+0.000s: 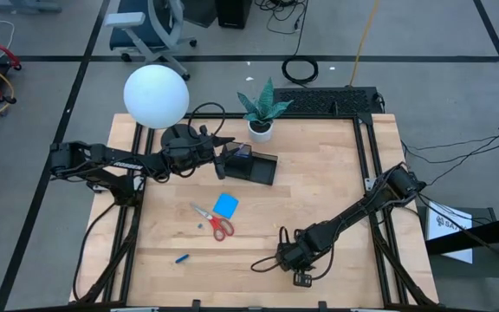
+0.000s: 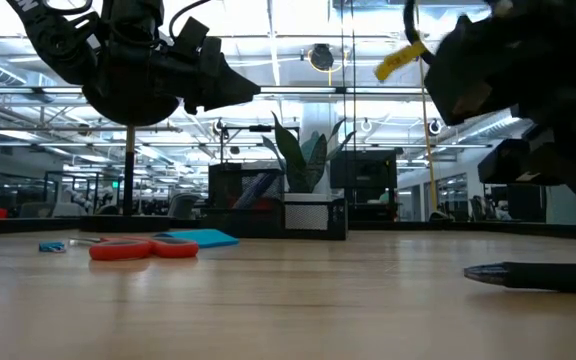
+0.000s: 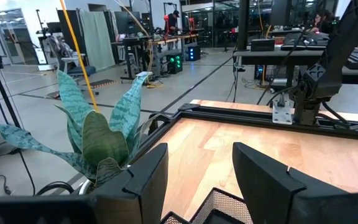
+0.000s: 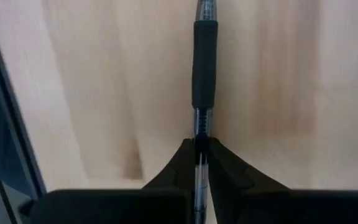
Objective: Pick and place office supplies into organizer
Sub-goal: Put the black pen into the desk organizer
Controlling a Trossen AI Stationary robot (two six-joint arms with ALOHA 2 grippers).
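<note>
The black pen (image 1: pixel 267 263) (image 2: pixel 533 275) lies near the table's near edge, and my right gripper (image 1: pixel 289 258) (image 4: pixel 199 155) is shut on it. My left gripper (image 1: pixel 223 161) (image 3: pixel 194 177) is held level, part open, well above the left end of the black mesh organizer (image 1: pixel 255 165) (image 2: pixel 278 212), touching nothing. Something blue stands in the organizer's taller compartment (image 1: pixel 243 152). The red-handled scissors (image 1: pixel 216 222) (image 2: pixel 143 248) lie flat mid-table. The blue note pad (image 1: pixel 226 204) (image 2: pixel 194 238) lies beside them, and a small blue piece (image 1: pixel 182 258) (image 2: pixel 53 246) nearer the near edge. My right gripper pinches the black pen between its two fingers on the clear barrel (image 4: pixel 199 127), just behind the black rubber grip (image 4: pixel 205 62). The fingers come slanting down from the table's right, and the pen runs on past them toward the left. The pen lies level at the table-top (image 2: pixel 488 272).
A white plant pot (image 1: pixel 261 131) with green leaves (image 3: pixel 98 130) stands right behind the organizer. The lamp's white globe (image 1: pixel 156 95) and round black base (image 1: pixel 180 137) are at the far left corner. The scissors and blue note pad lie on the wood (image 1: pixel 336 182) between the arms.
</note>
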